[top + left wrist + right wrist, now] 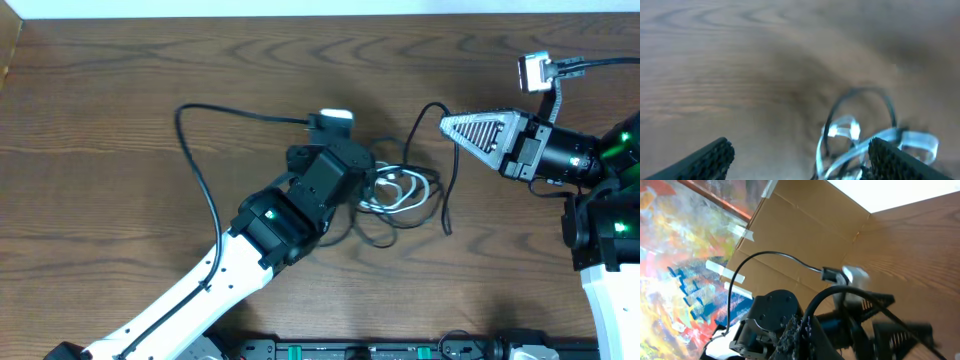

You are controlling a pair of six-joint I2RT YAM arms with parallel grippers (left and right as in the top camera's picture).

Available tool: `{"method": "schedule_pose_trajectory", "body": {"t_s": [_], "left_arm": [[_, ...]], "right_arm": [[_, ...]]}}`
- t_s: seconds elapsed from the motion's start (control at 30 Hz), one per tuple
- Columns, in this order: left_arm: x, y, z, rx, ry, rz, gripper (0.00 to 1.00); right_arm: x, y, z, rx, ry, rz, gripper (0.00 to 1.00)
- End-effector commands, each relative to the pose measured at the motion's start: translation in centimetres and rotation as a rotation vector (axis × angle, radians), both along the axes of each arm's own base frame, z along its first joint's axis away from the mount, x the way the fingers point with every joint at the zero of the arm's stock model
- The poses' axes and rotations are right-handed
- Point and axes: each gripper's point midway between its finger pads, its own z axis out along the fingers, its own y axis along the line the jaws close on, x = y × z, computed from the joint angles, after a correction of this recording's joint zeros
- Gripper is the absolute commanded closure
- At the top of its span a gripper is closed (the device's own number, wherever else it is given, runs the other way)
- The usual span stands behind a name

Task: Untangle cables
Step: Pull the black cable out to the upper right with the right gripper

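Left wrist view is coming out blurred: white cable [842,127] and black cable [860,92] loops are smearing together, and the bottom edge is cropping the left gripper [799,160] fingers. Overhead, the left arm [300,205] is covering those fingers and the left part of both cables. Right wrist view is cropping the right gripper [797,335] at the bottom edge, its fingers showing clearly as speckled black.

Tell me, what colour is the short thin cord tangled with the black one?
White; the short thin cord shows best in the overhead view.
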Motion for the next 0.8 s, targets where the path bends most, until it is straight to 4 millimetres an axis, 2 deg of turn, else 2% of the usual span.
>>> {"method": "schedule_pose_trajectory", "body": {"t_s": [0.0, 0.07, 0.17, 0.2, 0.23, 0.27, 0.37, 0.57, 0.77], "left_arm": [[-1.6, -1.8, -0.7, 0.145, 0.003, -0.293, 0.14], [-2.1, -1.3, -1.4, 0.231, 0.008, -0.362, 0.14], [-2.1, -1.4, -1.3, 0.259, -0.009, -0.394, 0.13], [-2.1, -1.4, -1.3, 0.260, -0.008, -0.393, 0.04], [-2.1, -1.4, -1.4, 0.259, -0.006, -0.394, 0.04], [-2.5, -1.7, -1.6, 0.247, 0.007, -0.415, 0.01], [-3.2, -2.8, -2.0, 0.236, 0.022, -0.505, 0.02], [-2.6, -3.4, -3.7, 0.286, 0.032, -0.547, 0.02], [-1.7, -4.4, -3.7, 0.275, -0.001, -0.549, 0.00]], "right_arm": [[0.1, -0.4, 1.1, 0.001, -0.030, -0.019, 0.99], [0.7, -0.6, 0.7, 0.001, -0.015, -0.027, 0.99], [1.1, -0.6, 0.3, 0.001, 0.004, -0.020, 0.99], [1.2, -0.6, 0.2, 0.002, 0.009, -0.017, 0.99], [1.3, -0.6, 0.1, 0.002, 0.013, -0.017, 0.99], [1.3, -0.6, 0.1, 0.003, 0.014, -0.016, 0.99], [1.1, -0.6, 0.4, 0.013, 0.032, -0.008, 0.99], [-0.1, -0.3, 2.0, 0.030, -0.009, 0.051, 0.99], [-0.1, -0.3, 2.1, 0.032, -0.008, 0.054, 0.99]]}}
